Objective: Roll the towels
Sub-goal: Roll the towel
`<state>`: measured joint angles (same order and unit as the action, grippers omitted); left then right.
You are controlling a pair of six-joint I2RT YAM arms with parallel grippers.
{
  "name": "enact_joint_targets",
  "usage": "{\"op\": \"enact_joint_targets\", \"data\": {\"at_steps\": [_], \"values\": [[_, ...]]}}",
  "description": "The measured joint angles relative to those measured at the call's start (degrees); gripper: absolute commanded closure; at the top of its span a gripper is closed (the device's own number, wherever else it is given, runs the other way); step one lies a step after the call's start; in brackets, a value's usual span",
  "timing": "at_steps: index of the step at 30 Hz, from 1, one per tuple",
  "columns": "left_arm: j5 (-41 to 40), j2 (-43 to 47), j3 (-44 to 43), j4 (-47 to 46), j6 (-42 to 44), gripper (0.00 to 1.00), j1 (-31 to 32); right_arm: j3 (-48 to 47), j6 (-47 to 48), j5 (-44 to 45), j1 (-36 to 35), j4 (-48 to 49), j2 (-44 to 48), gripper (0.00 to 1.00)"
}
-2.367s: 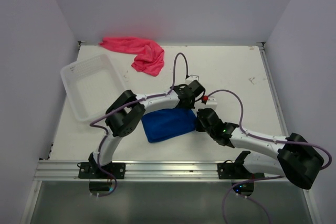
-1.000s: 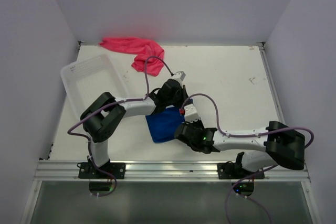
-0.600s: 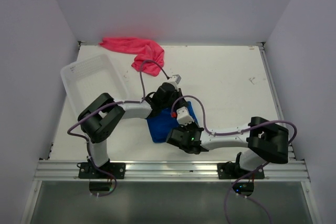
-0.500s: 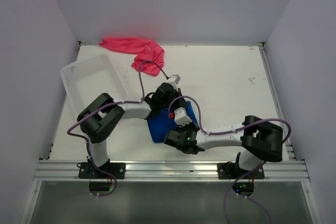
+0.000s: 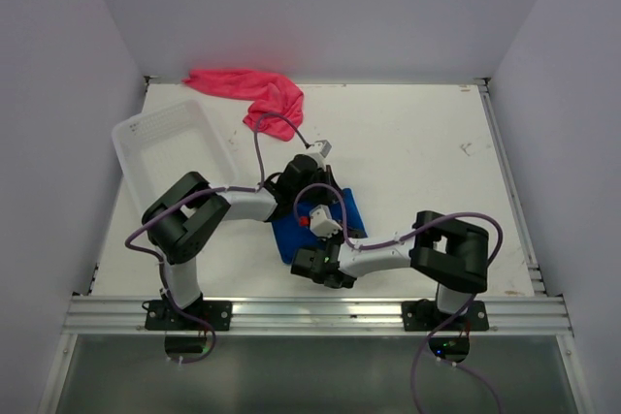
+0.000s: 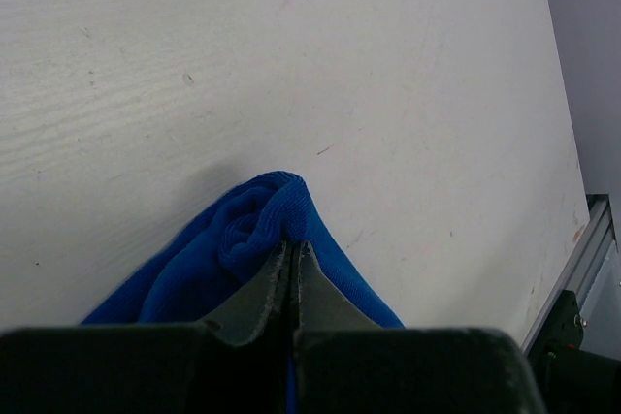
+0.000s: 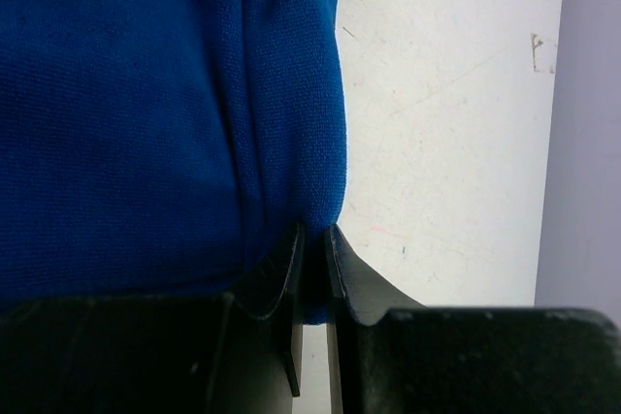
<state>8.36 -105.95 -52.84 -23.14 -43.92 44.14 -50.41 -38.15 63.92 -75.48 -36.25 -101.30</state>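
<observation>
Here, both end effectors pinch the blue towel near the middle of the table.
The left end effector has its fingers pressed together on a bunched fold at the towel's far side. The right end effector nips a thin edge of the cloth at its near side, with only a sliver of gap between the fingers. The rest of the towel lies on the table, partly hidden under both wrists. The pink-red towel lies crumpled at the far edge, well apart, and a white basket sits on the left.
</observation>
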Motion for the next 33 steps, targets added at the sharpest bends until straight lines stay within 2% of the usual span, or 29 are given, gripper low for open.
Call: {"op": "enact_joint_targets", "data": {"at_steps": [24, 29, 33], "values": [[-2.67, 0.22, 1.97, 1.68, 6.25, 1.00, -1.03, -6.60, 3.76, 0.96, -0.26, -1.31, -7.19, 1.00], [-2.80, 0.24, 2.56, 1.05, 6.64, 1.00, -1.07, -6.64, 5.68, -0.02, -0.26, -0.61, -6.80, 0.89], [-2.73, 0.50, 3.19, 0.33, 6.69, 1.00, -1.36, -6.64, 6.56, -1.18, -0.28, -0.48, -5.92, 0.86]]}}
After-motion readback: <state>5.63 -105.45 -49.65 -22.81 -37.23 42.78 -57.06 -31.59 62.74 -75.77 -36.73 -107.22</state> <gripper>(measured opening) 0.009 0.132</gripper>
